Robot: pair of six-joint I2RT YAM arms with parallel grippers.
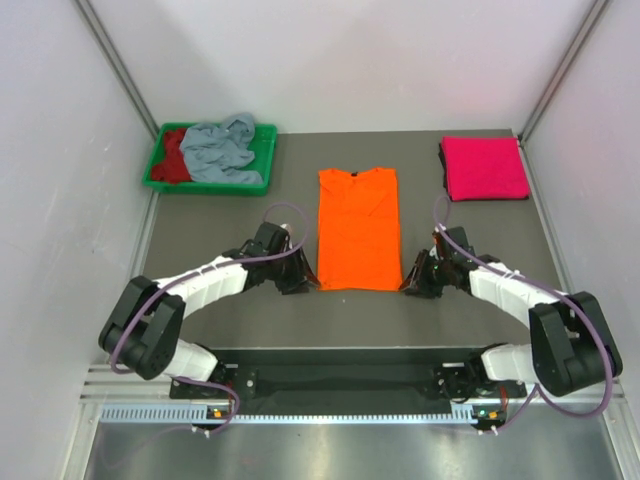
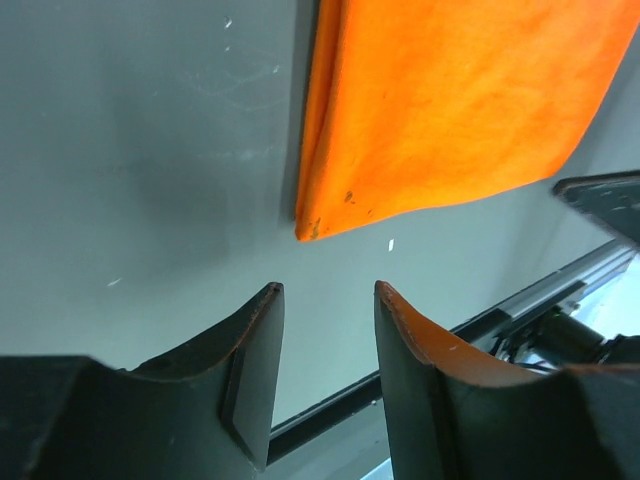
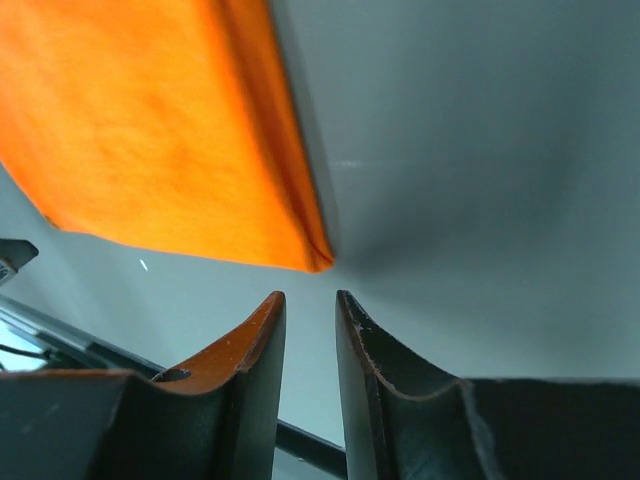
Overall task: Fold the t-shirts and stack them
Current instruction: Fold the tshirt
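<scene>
The left gripper was low over the dark table with its two fingers spread. A clear gap of bare tabletop showed between them and nothing was held. Just beyond that gap, close to the fingertips but not touching them, lay the near left corner of the orange t-shirt. Its doubled edge ran straight away from the fingers, and orange light tinted the inner face of one finger.

The right gripper was set the same way at the shirt's other near corner. Its fingers were parted by a narrower slit and also held nothing. The corner of the cloth hung just ahead of the tips, a little apart from them.

From above, the orange t-shirt lay flat as a long rectangle between the two grippers. Its hem was level with the fingertips and its collar was at the end farthest from them.

Well beyond the right fingers, at the far right of the table, the magenta pink t-shirt sat folded into a neat square. Well beyond the left fingers, at the far left, a green tray held the grey-blue t-shirt crumpled in a heap. The dark red t-shirt was bunched beside it, partly under it.
</scene>
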